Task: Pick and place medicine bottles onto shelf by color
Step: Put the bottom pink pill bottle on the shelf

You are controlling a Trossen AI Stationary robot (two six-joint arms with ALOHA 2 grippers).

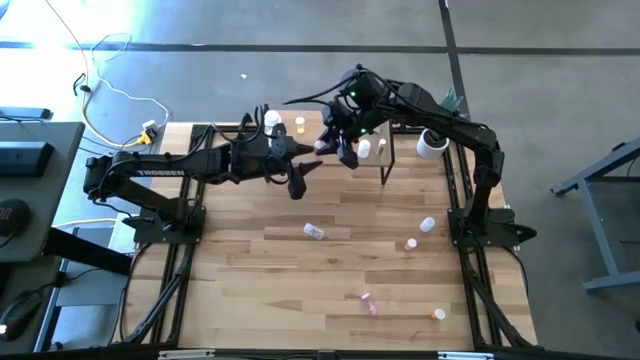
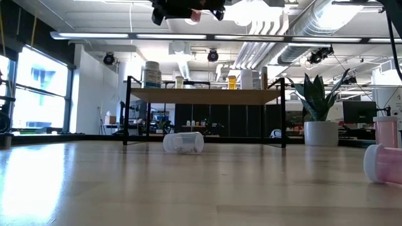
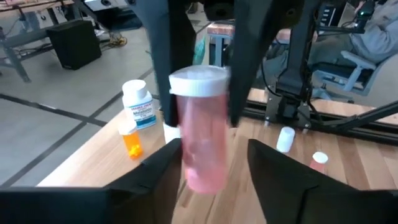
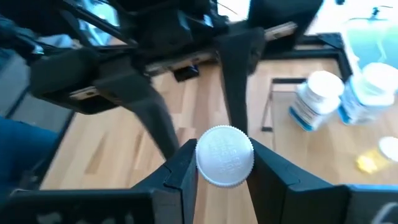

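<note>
A pink medicine bottle (image 3: 202, 143) with a white cap (image 4: 225, 155) hangs in the air above the shelf (image 2: 204, 95), between both grippers. My right gripper (image 4: 225, 167) is shut on its top end. My left gripper (image 3: 214, 152) is open, with a finger on either side of the bottle's lower body. In the high view the two grippers meet over the shelf's middle, with the left gripper (image 1: 308, 152) beside the right gripper (image 1: 333, 140). A white bottle (image 3: 138, 102) and an orange bottle (image 3: 132, 142) stand upright on the shelf. My right gripper pinches the pink bottle's white cap (image 4: 211, 163) between its two fingers, coming slanting down from above. The bottle hangs nearly upright below the fingers (image 3: 163, 68), clear of the shelf. My left gripper has one finger (image 3: 171, 155) close beside the lower body; I cannot tell whether it touches.
On the table lie or stand loose bottles: a clear one (image 1: 314, 231), a white one (image 1: 428, 225), two pink ones (image 1: 370, 303) and an orange one (image 1: 438, 314). A white plant pot (image 1: 432, 143) stands by the shelf's right end.
</note>
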